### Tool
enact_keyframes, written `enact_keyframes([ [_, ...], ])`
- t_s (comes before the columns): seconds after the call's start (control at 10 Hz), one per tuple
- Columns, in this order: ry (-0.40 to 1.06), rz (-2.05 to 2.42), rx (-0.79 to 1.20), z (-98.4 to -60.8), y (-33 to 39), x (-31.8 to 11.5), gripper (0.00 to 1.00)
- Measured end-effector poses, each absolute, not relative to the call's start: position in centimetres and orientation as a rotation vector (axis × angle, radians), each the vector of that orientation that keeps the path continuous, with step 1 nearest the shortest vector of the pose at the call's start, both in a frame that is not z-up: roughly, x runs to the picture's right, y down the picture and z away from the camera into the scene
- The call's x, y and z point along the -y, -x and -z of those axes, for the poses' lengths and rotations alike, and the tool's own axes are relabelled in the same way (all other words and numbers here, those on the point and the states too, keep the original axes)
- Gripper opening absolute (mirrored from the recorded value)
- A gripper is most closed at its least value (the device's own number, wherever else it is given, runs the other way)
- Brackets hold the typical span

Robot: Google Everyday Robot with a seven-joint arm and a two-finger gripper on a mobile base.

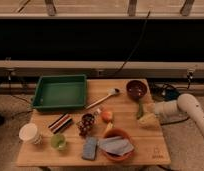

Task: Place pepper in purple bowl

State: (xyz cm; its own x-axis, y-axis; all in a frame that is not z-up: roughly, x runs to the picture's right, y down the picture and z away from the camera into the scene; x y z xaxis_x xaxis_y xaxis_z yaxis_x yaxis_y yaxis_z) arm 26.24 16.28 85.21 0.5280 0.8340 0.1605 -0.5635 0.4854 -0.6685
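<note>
At the right edge of the wooden surface, the robot's pincer sits low just beside the pepper, by its lower end. Whether the pincer is spread wide, drawn narrow or already gripping cannot be told. The slim green pepper lies right of centre in the frame, pointing roughly up toward the purple bowl, which stands near it, just above. Such a pepper is likely light, fairly firm and smooth-skinned, so it may slip or roll. A hold across its narrow middle, at modest pressure, looks safest. The white arm comes in from the right side of the frame, its forearm nearly level and low, with a rounded bend toward the right edge. Farther out, an orange-red fruit lies at centre. An orange bowl holding grey-blue cloth sits at lower centre, and a green tray fills the upper left of the surface.
</note>
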Motion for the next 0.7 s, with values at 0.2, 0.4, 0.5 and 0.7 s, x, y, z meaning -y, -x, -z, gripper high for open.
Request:
enact_keyframes([
  [0.2, 0.603, -0.943, 0.494, -85.0, -25.8, -16.5, 0.80],
  [0.4, 0.600, -0.972, 0.489, -84.5, -25.2, -16.4, 0.80],
  [0.5, 0.595, -0.991, 0.481, -84.2, -24.9, -16.4, 0.80],
  [0.7, 0.570, -1.025, 0.431, -83.7, -24.7, -16.3, 0.80],
])
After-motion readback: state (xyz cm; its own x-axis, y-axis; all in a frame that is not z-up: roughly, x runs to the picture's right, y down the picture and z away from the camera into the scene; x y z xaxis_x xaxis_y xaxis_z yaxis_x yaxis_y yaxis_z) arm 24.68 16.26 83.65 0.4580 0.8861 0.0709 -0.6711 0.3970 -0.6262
